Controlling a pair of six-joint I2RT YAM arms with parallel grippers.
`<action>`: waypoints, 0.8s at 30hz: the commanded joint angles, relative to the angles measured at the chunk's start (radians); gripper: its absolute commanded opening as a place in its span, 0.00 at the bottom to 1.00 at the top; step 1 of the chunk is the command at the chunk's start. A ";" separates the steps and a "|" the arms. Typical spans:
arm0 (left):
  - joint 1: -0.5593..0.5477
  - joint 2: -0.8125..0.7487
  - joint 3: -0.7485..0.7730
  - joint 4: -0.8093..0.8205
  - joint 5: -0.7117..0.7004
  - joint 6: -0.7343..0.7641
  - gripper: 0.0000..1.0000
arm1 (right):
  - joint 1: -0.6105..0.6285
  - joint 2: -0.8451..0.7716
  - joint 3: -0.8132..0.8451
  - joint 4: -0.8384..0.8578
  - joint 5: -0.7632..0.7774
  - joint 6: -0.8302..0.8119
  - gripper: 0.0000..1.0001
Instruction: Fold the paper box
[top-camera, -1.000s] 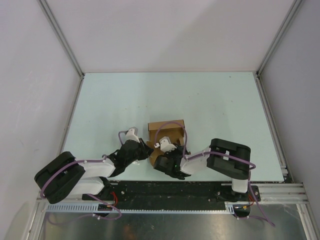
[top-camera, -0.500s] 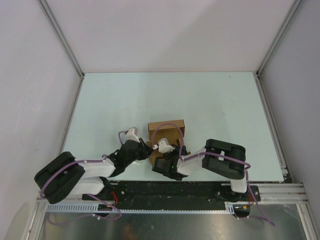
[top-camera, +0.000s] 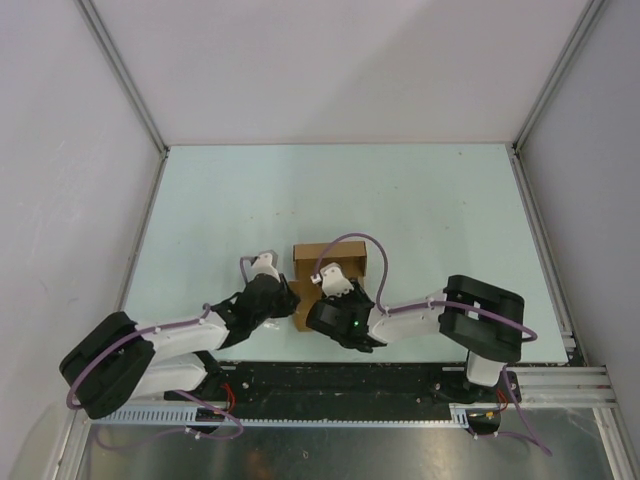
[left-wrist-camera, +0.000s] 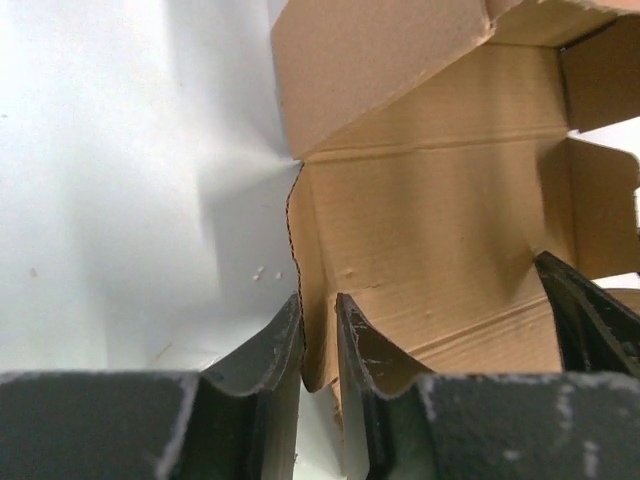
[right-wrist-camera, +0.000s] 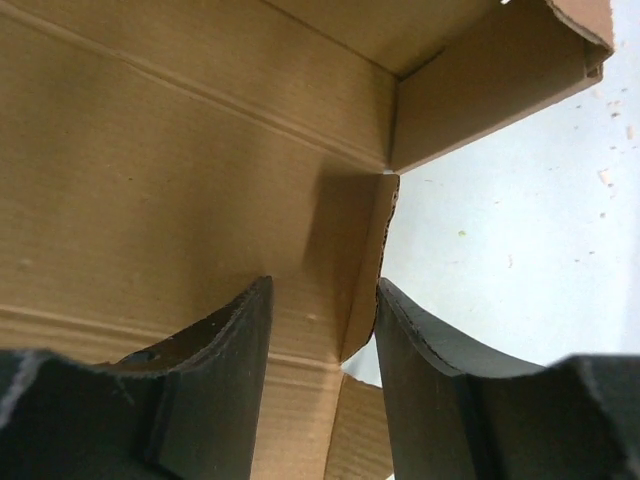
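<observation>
The paper box (top-camera: 331, 256) is brown cardboard, partly folded, with raised walls, lying near the table's front middle. My left gripper (top-camera: 291, 301) comes in from the left and is shut on the box's left side flap (left-wrist-camera: 312, 330), which is pinched between its two dark fingers (left-wrist-camera: 270, 345). My right gripper (top-camera: 326, 291) sits over the box's near edge. In the right wrist view its jaws stand apart around an upright side flap (right-wrist-camera: 362, 290) that leans close to the right finger (right-wrist-camera: 420, 340). The box's inner floor (right-wrist-camera: 170, 180) fills that view.
The pale green table (top-camera: 430, 210) stretches behind and to both sides of the box. Grey walls with metal frame posts (top-camera: 135, 100) enclose it. A black base rail (top-camera: 340, 380) runs along the near edge.
My right gripper's jaws have spread apart, letting go of the flap, and that arm has shifted right, its fingers still over the box. The box has shifted slightly left. The left gripper keeps its grip.
</observation>
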 joint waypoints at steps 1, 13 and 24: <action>0.007 -0.035 0.068 -0.143 -0.082 0.089 0.23 | -0.028 -0.080 -0.030 0.058 -0.109 0.081 0.50; -0.034 0.037 0.178 -0.189 -0.133 0.162 0.17 | -0.154 -0.386 -0.260 0.248 -0.346 0.200 0.56; -0.183 0.200 0.296 -0.250 -0.263 0.220 0.06 | -0.228 -0.603 -0.357 0.268 -0.433 0.239 0.57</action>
